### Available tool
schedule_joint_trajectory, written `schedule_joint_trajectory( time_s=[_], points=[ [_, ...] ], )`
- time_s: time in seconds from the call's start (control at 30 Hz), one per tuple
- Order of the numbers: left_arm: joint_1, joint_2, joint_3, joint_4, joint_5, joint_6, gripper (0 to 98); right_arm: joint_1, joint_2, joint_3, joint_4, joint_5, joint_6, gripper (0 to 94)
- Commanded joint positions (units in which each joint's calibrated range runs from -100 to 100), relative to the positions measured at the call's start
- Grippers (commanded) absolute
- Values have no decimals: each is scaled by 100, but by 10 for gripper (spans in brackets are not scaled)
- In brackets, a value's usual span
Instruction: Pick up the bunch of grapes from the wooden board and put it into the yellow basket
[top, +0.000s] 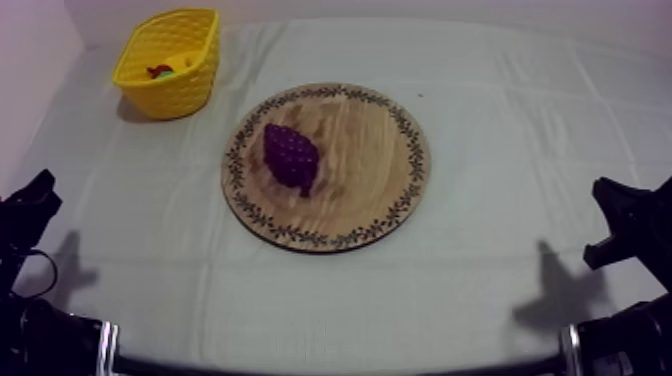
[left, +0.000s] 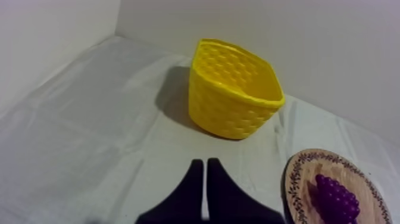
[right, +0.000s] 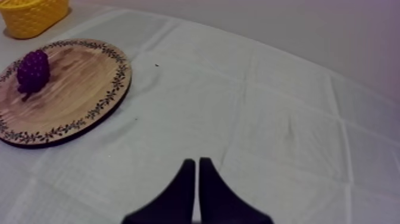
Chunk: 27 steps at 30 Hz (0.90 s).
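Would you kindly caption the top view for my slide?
Bunch of grapes on wooden board; yellow basket apart, upper left.

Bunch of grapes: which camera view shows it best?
The top view: the whole bunch of grapes lies clear on the wooden board. The right wrist view shows it farther off, from the side. The left wrist view shows it partly cut off, at the lower right.

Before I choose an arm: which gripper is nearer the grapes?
Left. The grapes lie left of centre on the board, toward the left gripper at the table edge; the right gripper sits farther off, opposite.
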Motion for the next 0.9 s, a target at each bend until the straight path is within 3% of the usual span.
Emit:
schedule_joint_trajectory(
  time_s=[0.0, 0.53, 0.63, 0.77, 0.87],
  points=[
    [1, -4, 0, 2, 3, 0, 1, 2, -1, -3, 1, 0, -2, 4],
    [1, -4, 0, 2, 3, 0, 1, 2, -1, -3, 1, 0, -2, 4],
    [21, -4, 0, 66, 57, -314, 1, 2, -1, -3, 1, 0, -2, 4],
    [83, -4, 0, 116, 90, -273, 0, 2, -1, -3, 1, 0, 0, 4],
    [107, -4, -45, 103, 257, 11, 0, 2, -1, -3, 1, 0, -1, 4]
  ],
)
